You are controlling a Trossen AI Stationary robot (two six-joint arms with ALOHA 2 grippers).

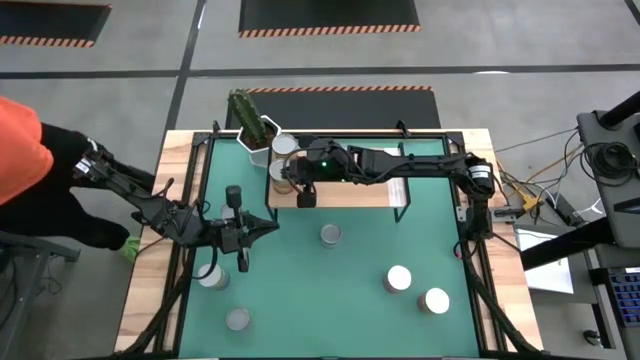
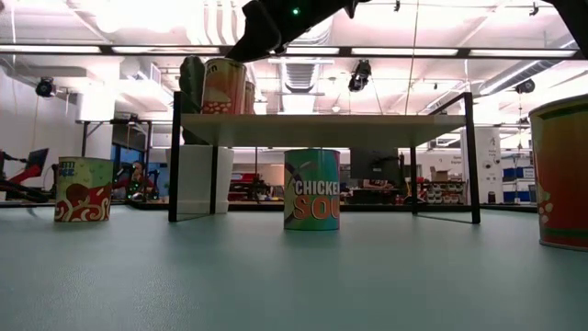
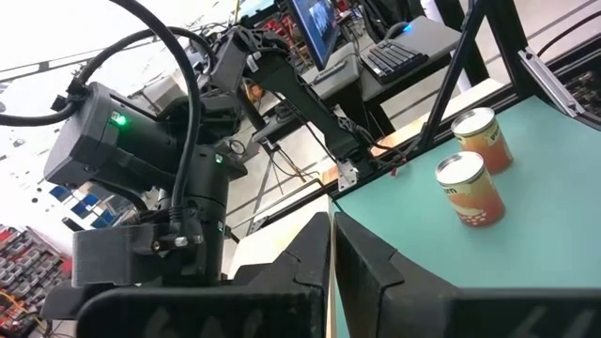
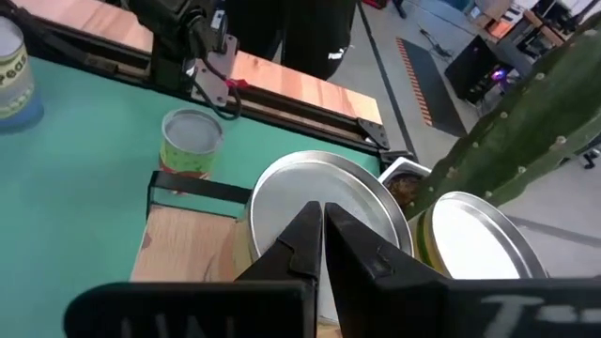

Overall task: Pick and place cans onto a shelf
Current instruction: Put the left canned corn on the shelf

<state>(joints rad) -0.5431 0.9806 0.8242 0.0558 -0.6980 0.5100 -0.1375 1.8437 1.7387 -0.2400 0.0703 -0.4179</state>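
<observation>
Six cans stand loose on the green mat [image 1: 360, 300]; the nearest [image 1: 211, 275] sits just below the left gripper [image 1: 241, 262], lower left, fingers closed, empty. Right gripper [image 1: 306, 197], closed, hovers above the shelved can [image 4: 324, 221] on the shelf [image 1: 350, 192], upper centre.

Matte black jointed arms, black cables, green indicator lights.

Robotics lab or workshop: open ceiling with strip lights [image 2: 64, 48], hazard-striped floor mats [image 1: 330, 15], desks with monitor [image 3: 319, 23] and keyboard [image 3: 392, 58].
</observation>
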